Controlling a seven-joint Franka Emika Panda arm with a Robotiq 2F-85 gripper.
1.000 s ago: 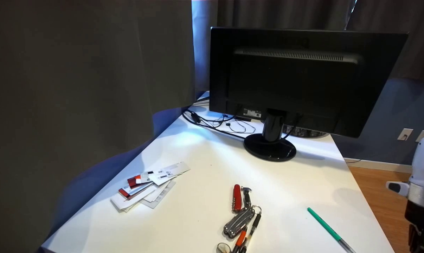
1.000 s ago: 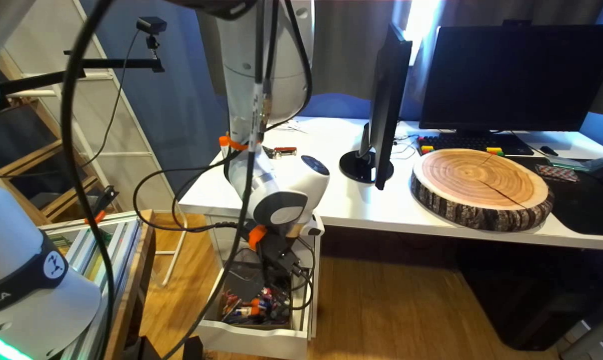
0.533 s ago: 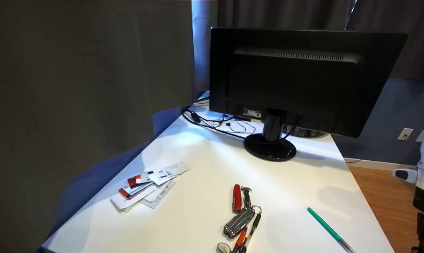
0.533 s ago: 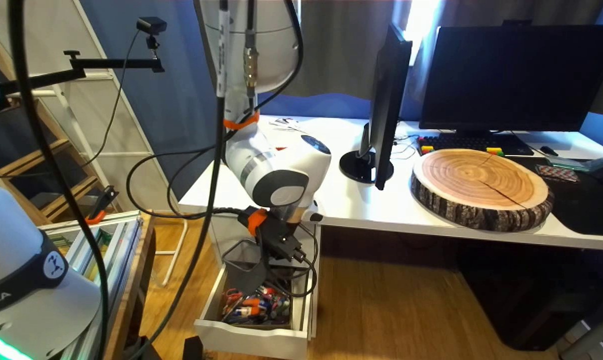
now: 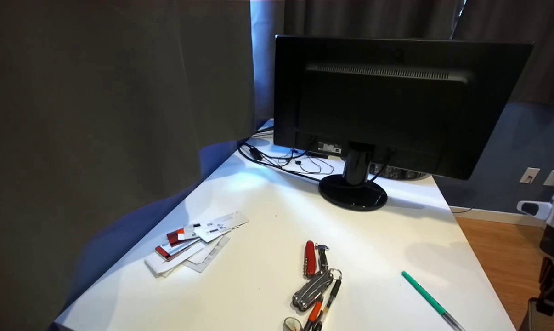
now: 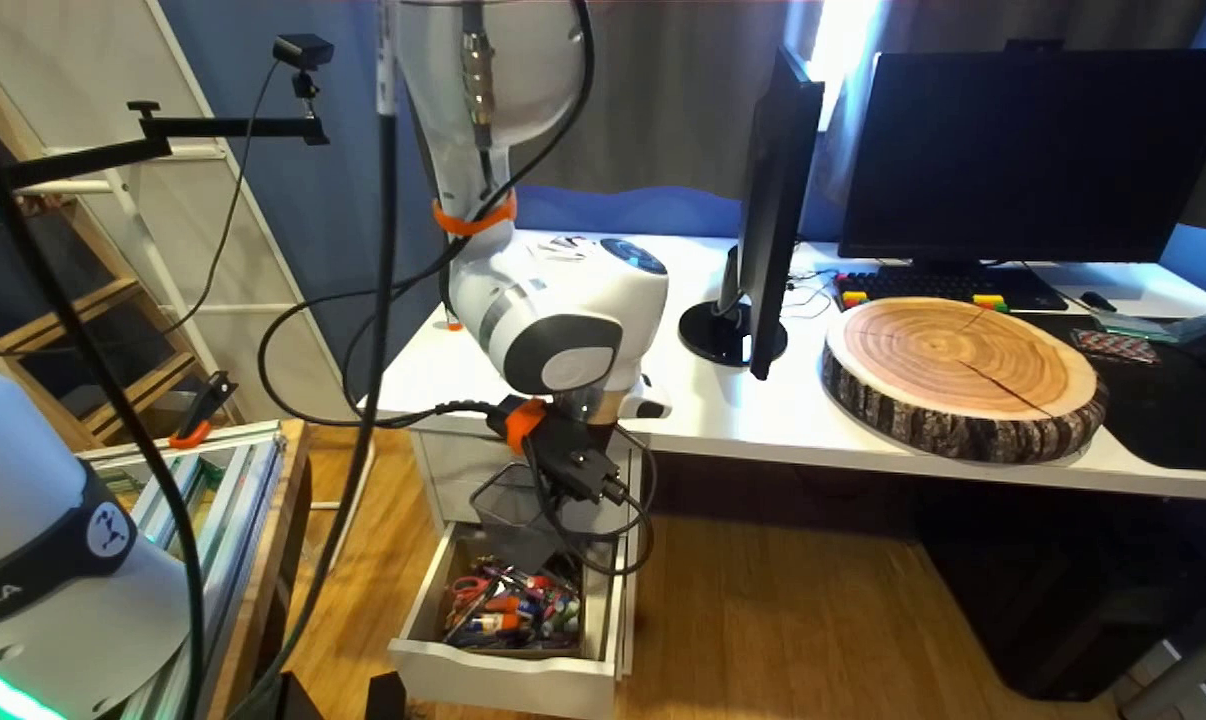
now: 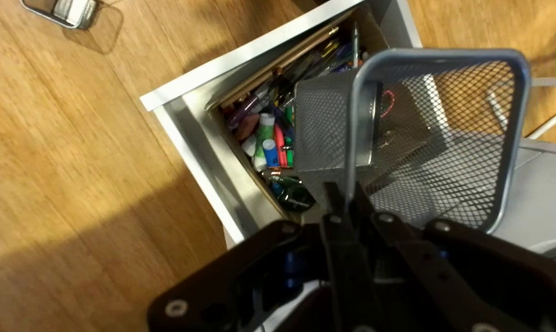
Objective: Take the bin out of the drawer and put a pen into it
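A: Bin first. You have the bin, a dark grey mesh cup, held off the side of the desk, over the open drawer.

B: Noted. Your fingers pinch its rim, one on each side of the wire.

A: Clearance above the drawer: you cannot tell from these views. In an exterior view the lower end of the bin overlaps the drawer's rear part.

B: Below it you see a cardboard box in the drawer, packed with a jumble of stationery.

A: Next, your pen. Green, lying flat on the desk near the edge where your arm hangs, apart from the bin. Its clear end reaches the bottom of that view.

B: Across from the pen you have a silver multitool, with a red pocket knife just beside it.

A: Well apart from those, a fanned stack of cards, some marked red.

B: Further along your desk, a black monitor stands in both exterior views. Past it, you have a bark-edged wood slice, a second monitor behind it.
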